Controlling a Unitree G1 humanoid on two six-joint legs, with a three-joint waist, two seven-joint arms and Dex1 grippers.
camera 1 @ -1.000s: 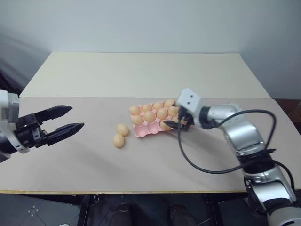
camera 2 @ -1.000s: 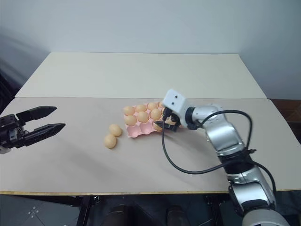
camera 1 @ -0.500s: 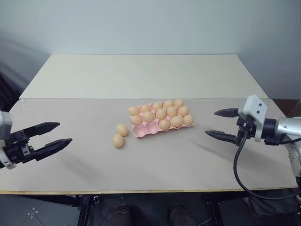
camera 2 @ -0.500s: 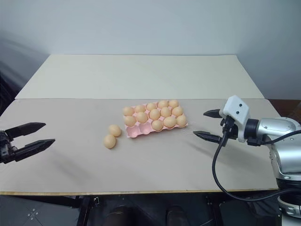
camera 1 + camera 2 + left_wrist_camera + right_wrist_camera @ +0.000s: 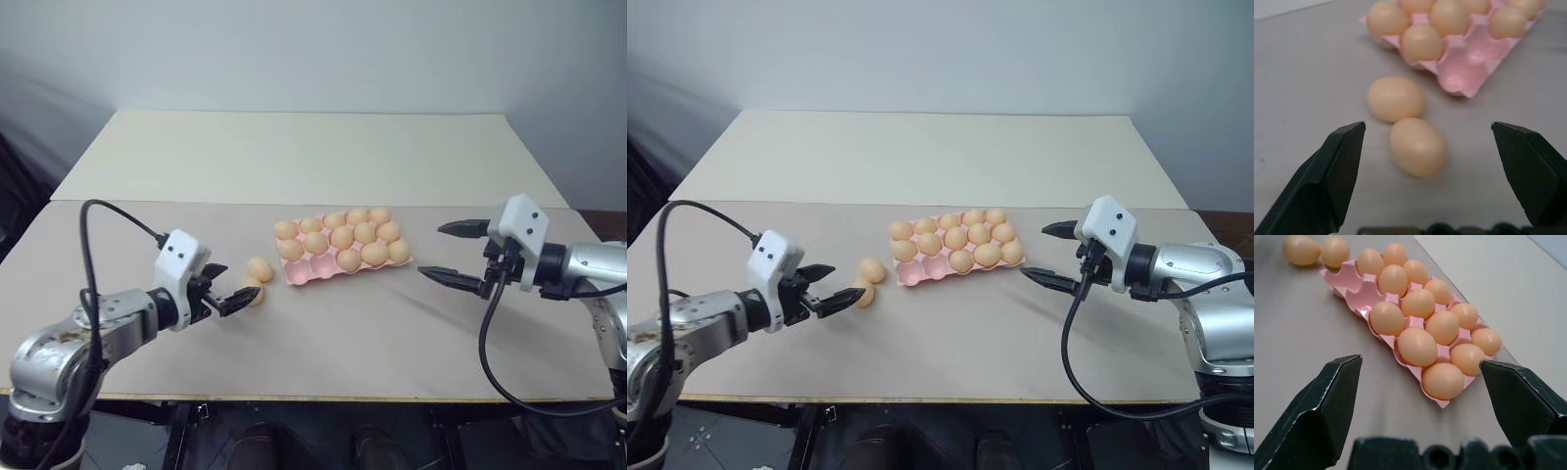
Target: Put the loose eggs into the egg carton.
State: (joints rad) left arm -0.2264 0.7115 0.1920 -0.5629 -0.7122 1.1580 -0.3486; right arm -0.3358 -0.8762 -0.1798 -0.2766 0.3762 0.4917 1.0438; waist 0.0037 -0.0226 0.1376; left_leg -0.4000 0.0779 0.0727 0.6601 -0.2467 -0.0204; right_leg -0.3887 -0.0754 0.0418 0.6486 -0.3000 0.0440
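Two loose eggs [image 5: 257,277] are lying left of the egg carton [image 5: 323,271] on the grey table [image 5: 323,333], both grippers [image 5: 227,294] [image 5: 449,252] spread wide, grasping nothing.

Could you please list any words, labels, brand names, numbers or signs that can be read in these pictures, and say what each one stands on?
None: no text can be read in any view.
The egg carton is plain pink, with no print or stamp showing.
The loose eggs have bare shells, no marks.
The left tool and right tool carry no lettering that shows.
The table is unmarked.
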